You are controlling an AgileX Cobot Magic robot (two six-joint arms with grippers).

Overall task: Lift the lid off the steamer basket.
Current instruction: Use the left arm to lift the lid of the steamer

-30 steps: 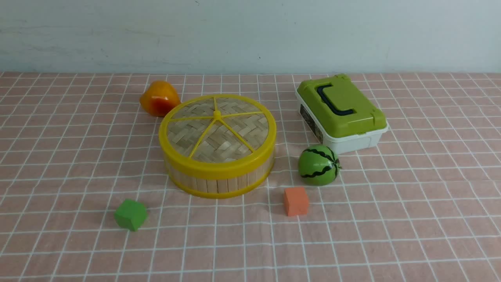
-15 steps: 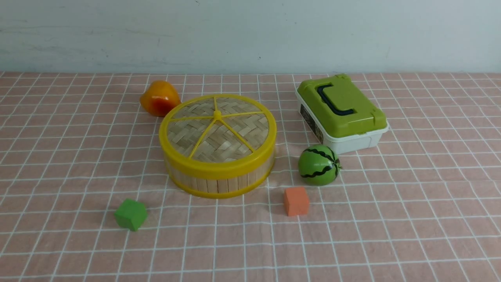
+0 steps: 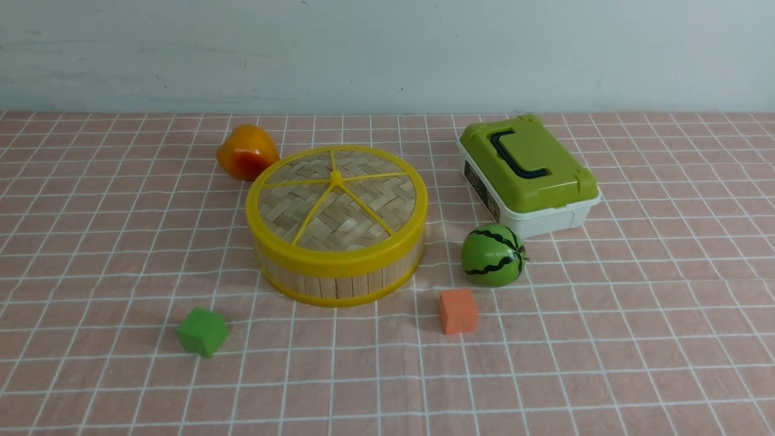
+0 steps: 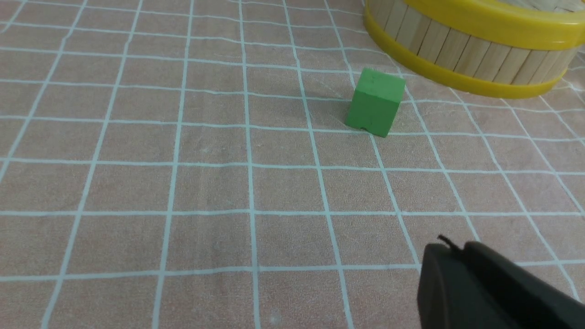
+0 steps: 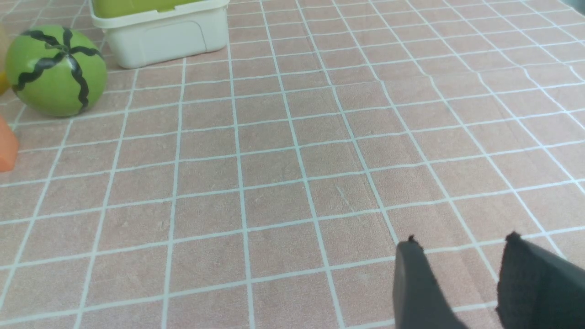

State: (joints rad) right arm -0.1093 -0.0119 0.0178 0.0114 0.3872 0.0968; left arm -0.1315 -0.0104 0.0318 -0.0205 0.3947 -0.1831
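The lid (image 3: pixel 336 206), a woven bamboo disc with a yellow rim and spokes, sits on the steamer basket (image 3: pixel 339 281) in the middle of the table. The basket's slat wall also shows in the left wrist view (image 4: pixel 461 48). Neither gripper shows in the front view. In the left wrist view my left gripper (image 4: pixel 450 251) is shut and empty, low over the cloth, short of the basket. In the right wrist view my right gripper (image 5: pixel 461 242) is open and empty over bare cloth, well to the right of the basket.
A green cube (image 3: pixel 202 331) lies front-left of the basket, an orange cube (image 3: pixel 458 310) and a toy watermelon (image 3: pixel 492 255) front-right. A white box with a green lid (image 3: pixel 527 172) stands right; an orange-yellow fruit (image 3: pixel 247 151) lies behind left.
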